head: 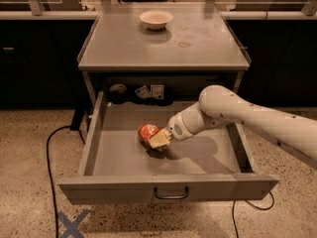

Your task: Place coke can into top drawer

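Note:
The top drawer [119,160] is pulled wide open, its grey front panel with a dark handle [171,194] facing me. The red coke can [147,132] lies tilted low inside the drawer, left of centre, at or just above the floor. My gripper [159,139] reaches in from the right on a white arm and is shut on the can, its pale fingers [159,140] covering the can's right side.
A white bowl [156,19] stands at the back of the cabinet's grey top [198,43]. Small objects [148,91] sit in the dark recess behind the drawer. A black cable [49,182] runs on the speckled floor at left, near a blue X mark [73,224].

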Tool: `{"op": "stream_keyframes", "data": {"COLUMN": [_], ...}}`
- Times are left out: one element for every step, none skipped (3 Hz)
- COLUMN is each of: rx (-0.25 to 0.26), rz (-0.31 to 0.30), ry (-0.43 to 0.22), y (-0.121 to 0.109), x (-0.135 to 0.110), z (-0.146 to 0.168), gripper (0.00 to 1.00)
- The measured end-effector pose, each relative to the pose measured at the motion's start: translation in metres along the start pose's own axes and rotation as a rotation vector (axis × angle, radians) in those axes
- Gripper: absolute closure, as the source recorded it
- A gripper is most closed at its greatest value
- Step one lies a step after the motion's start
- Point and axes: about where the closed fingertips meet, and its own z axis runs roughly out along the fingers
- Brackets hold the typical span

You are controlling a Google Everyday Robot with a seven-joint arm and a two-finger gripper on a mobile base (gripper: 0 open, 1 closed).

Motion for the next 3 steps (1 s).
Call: {"op": "stream_keyframes", "data": {"rx": [-0.008,-0.009,-0.009], "rz": [0.038,0.039,0.039], "ry": [0.041,0.042,0.042], "y": [-0.0146,-0.0134,-0.0133], "x": [0.0329,0.0311,0.0310], "z": [0.0204,0.0179,0.0179], "gripper": [1.00,1.00,0.81]}}
